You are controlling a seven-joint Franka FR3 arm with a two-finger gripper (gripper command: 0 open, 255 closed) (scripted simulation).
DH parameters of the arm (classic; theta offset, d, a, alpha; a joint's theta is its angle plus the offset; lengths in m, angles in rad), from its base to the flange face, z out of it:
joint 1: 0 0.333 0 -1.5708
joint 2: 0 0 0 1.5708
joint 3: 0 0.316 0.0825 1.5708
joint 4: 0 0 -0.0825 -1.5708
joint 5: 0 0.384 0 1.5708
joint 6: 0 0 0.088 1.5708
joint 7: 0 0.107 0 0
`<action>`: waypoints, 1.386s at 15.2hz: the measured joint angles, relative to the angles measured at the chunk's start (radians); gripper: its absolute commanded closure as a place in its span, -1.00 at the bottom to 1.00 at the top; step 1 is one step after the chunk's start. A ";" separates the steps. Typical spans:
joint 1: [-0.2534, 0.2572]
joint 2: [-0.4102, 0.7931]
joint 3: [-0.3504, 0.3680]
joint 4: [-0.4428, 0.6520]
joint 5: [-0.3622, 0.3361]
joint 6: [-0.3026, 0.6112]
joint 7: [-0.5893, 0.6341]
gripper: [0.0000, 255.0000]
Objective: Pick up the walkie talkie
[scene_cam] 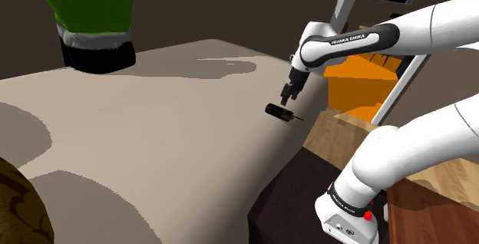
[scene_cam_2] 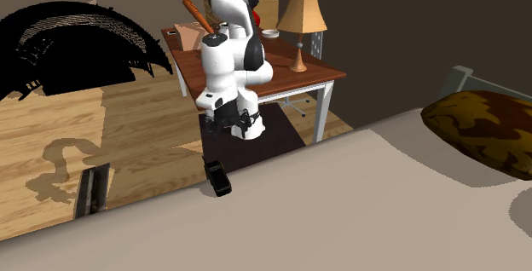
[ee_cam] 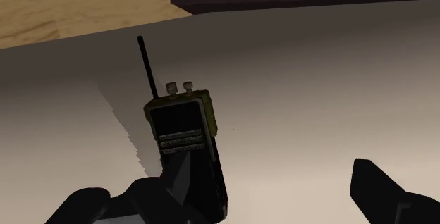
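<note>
The walkie talkie (scene_cam: 278, 112) is a small black handset with a thin antenna, lying flat on the beige bed (scene_cam: 153, 135) close to the bed's edge. In the second exterior view the walkie talkie (scene_cam_2: 218, 178) sits right at that edge, below the arm's hand. My gripper (scene_cam: 288, 96) hovers just above it, pointing down and not touching it. In the wrist view the walkie talkie (ee_cam: 180, 124) shows two knobs and a speaker grille. My gripper (ee_cam: 233, 187) is open there. The handset lies nearer one finger, and the other finger (ee_cam: 384, 191) stands well apart from it.
A green object with a black base (scene_cam: 88, 12) stands at the bed's far side, and a brown pillow (scene_cam_2: 486, 129) lies on the bed. Past the bed's edge are wooden floor, an orange box (scene_cam: 353, 89) and a desk with a lamp (scene_cam_2: 300, 14).
</note>
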 measured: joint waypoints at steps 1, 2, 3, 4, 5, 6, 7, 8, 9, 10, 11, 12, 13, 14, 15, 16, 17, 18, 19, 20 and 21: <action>-0.003 0.034 -0.019 0.003 -0.001 0.027 -0.020 -1.00; -0.007 0.065 -0.038 0.009 -0.003 0.047 -0.043 -1.00; -0.010 0.098 -0.057 0.009 -0.002 0.076 -0.065 -1.00; -0.008 0.142 -0.074 0.022 0.005 0.103 -0.086 -1.00; -0.009 0.181 -0.093 0.031 0.012 0.127 -0.110 -1.00; -0.010 0.216 -0.110 0.036 0.019 0.151 -0.133 -1.00; -0.012 0.239 -0.121 0.041 0.023 0.165 -0.150 -1.00; -0.012 0.258 -0.129 0.045 0.028 0.178 -0.163 -1.00; -0.010 0.272 -0.132 0.043 0.033 0.193 -0.168 -1.00; -0.010 0.283 -0.136 0.038 0.037 0.207 -0.173 -1.00; -0.009 0.295 -0.139 0.033 0.041 0.224 -0.179 -1.00; -0.008 0.305 -0.141 0.027 0.045 0.239 -0.183 -1.00; -0.007 0.318 -0.144 0.022 0.051 0.256 -0.189 -1.00; -0.005 0.329 -0.146 0.016 0.056 0.272 -0.194 -1.00; -0.003 0.341 -0.148 0.014 0.062 0.285 -0.199 -1.00; -0.003 0.345 -0.149 0.013 0.064 0.290 -0.200 1.00; -0.002 0.347 -0.149 0.012 0.066 0.293 -0.201 1.00; -0.002 0.349 -0.149 0.012 0.066 0.295 -0.202 1.00; -0.002 0.349 -0.150 0.012 0.066 0.296 -0.202 1.00; -0.002 0.349 -0.150 0.012 0.066 0.296 -0.202 1.00; -0.002 0.349 -0.150 0.012 0.066 0.297 -0.202 1.00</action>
